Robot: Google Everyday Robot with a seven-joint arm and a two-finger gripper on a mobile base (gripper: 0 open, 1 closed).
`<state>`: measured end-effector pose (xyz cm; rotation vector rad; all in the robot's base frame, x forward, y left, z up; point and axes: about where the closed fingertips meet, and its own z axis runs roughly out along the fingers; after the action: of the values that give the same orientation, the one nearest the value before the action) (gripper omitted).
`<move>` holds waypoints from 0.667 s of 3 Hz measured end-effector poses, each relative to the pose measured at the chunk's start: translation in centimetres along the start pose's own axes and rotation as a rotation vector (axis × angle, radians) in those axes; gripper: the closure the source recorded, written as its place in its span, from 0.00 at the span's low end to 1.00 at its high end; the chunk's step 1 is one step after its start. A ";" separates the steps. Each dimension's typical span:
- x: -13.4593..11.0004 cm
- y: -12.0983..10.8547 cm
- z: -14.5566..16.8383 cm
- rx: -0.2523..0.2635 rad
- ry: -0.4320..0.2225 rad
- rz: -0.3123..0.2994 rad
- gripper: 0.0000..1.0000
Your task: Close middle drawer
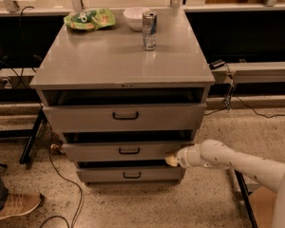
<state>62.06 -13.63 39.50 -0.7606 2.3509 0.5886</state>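
Observation:
The grey cabinet (123,65) has three drawers. The middle drawer (99,151) is a low grey front with a small black bar handle (128,151); it stands slightly out, with a dark gap above it. My gripper (172,160) on the white arm (228,158) comes in from the right and touches the lower right corner of the middle drawer's front. The top drawer (85,118), taller with a larger black handle, also stands a little open. The bottom drawer (104,175) sits below.
On the cabinet top stand a soda can (149,30), a white bowl (135,18) and a green chip bag (89,19). Cables (61,175) lie on the floor at the left. A person's shoe (14,205) is at the lower left. A counter runs behind.

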 end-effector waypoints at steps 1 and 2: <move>-2.1 -0.6 0.6 0.001 -0.045 -0.017 1.00; -3.2 -0.2 -2.4 0.024 -0.089 -0.033 1.00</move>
<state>63.37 -13.96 43.29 -0.7455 2.2555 0.5670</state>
